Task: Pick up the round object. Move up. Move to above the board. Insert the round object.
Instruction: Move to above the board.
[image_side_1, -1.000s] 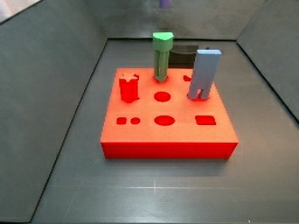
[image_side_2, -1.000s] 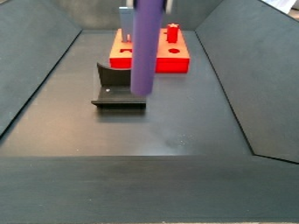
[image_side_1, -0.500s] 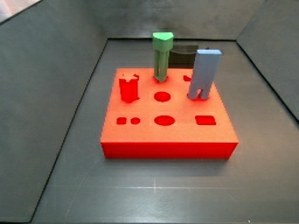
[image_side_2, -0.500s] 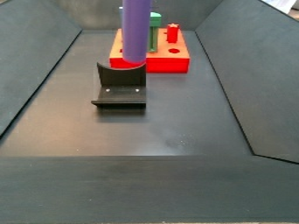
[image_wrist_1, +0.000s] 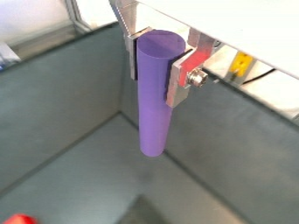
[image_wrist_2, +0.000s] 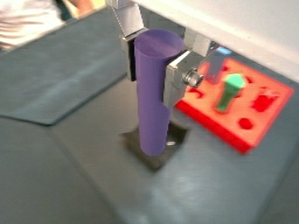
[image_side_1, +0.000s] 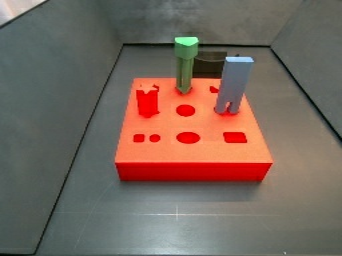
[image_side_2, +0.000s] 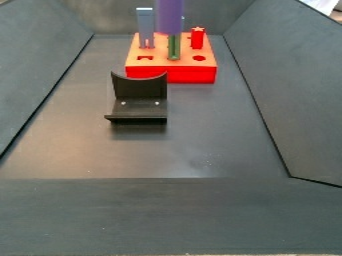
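Since the previous frames the round object (image_side_2: 170, 18) had risen: in a side view only its lower end showed at the top edge, where earlier most of its length hung in front of the fixture (image_side_2: 136, 98). The end effector (image_wrist_1: 162, 63) was well above the floor, pinching the round object (image_wrist_1: 153, 94) near its upper end between flat silver plates with dark pads (image_wrist_1: 184, 75). The peg was a smooth, matte purple cylinder with a flat top, hanging upright and clear of everything below. In a wrist view its lower end (image_wrist_2: 149, 105) appeared over the dark L-shaped fixture (image_wrist_2: 162, 150), with the board (image_wrist_2: 239, 105) off to one side. The board (image_side_1: 193, 132) was a thick, square, bright red block resting on the dark table (image_side_1: 80, 200); its top face carried a round hole, a square hole and small dots. A green flat-topped peg (image_side_1: 185, 64) and a grey-blue rectangular peg (image_side_1: 234, 83) stood upright in it.
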